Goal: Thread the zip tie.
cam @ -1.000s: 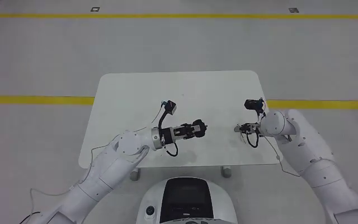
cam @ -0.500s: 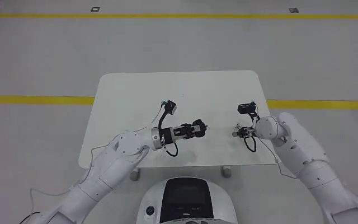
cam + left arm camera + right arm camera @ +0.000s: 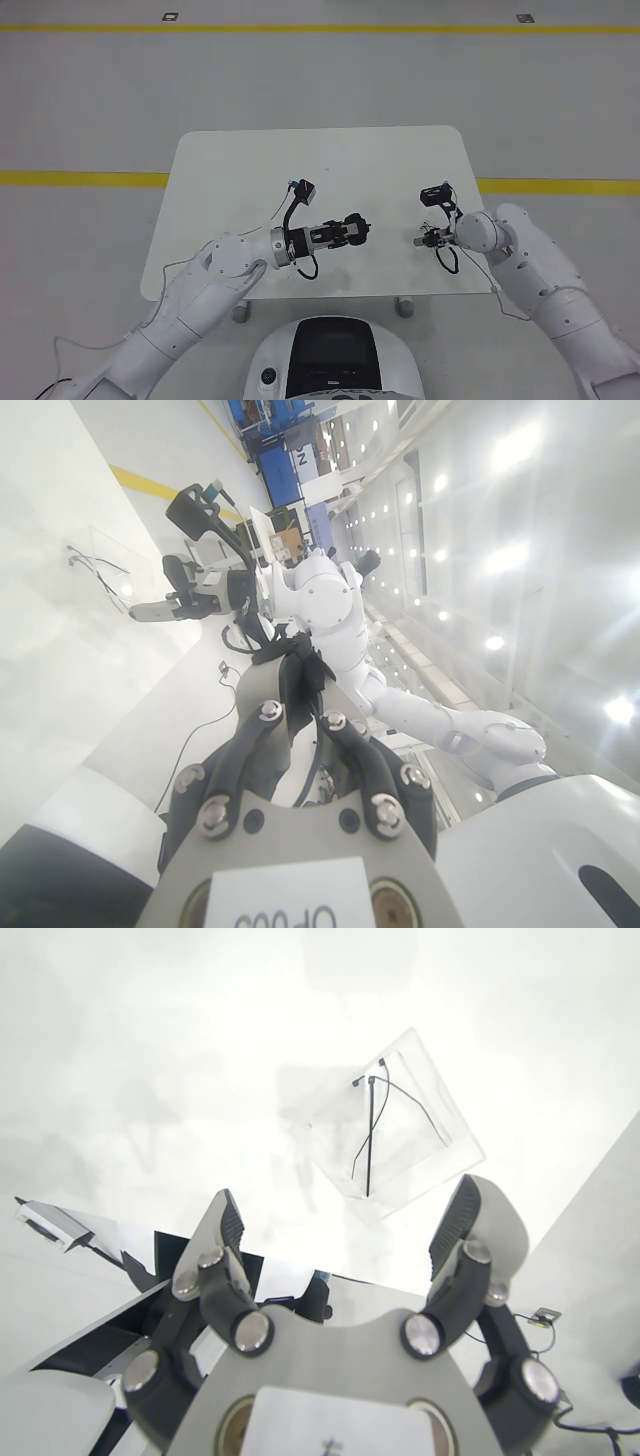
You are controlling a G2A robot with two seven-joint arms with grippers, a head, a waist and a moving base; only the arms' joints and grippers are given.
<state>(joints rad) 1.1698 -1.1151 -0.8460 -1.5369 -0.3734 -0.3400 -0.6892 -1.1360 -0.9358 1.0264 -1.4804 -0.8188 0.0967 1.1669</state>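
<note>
Right gripper: spread, facing tray; ties lay straight ahead, long axes pointing toward it. Left gripper: pinched a black bundle.

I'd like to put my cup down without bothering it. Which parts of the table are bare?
Bare: the far left corner of the table and its far edge. Crowded: centre right, where the left gripper and right gripper face each other by the clear tray of zip ties.
</note>
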